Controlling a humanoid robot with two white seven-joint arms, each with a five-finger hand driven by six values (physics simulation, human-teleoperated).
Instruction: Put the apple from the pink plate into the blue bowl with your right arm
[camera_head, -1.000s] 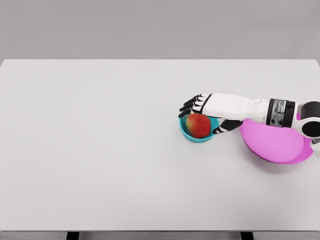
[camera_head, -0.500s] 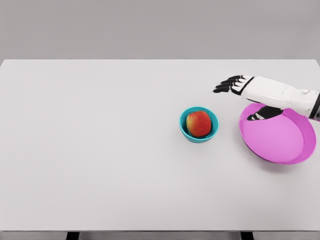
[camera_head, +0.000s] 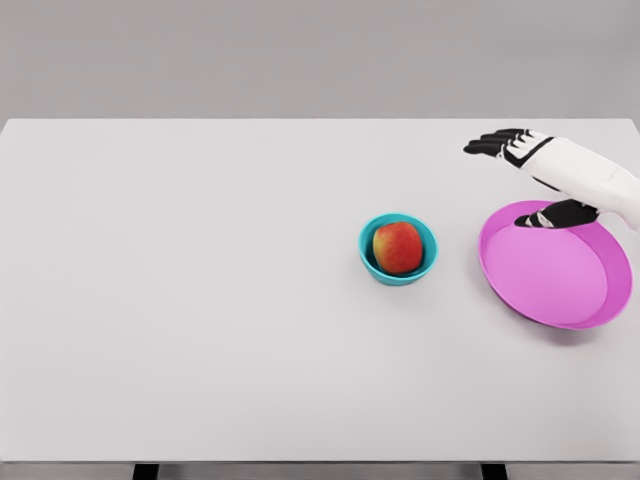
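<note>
A red and yellow apple (camera_head: 398, 247) sits inside the small blue bowl (camera_head: 367, 252) near the middle of the white table. The pink plate (camera_head: 556, 280) lies to the right of the bowl and holds nothing. My right hand (camera_head: 520, 175) hovers over the plate's far rim, well right of the bowl. Its fingers are spread and hold nothing, with the thumb hanging above the plate's back edge. The left arm does not show.
The white table (camera_head: 200, 300) spans the whole view, with its front edge near the bottom of the picture. A plain grey wall stands behind it.
My right hand has let go of the apple in the bowl and drawn back to the right and away, from over the bowl to above the plate's far rim.
</note>
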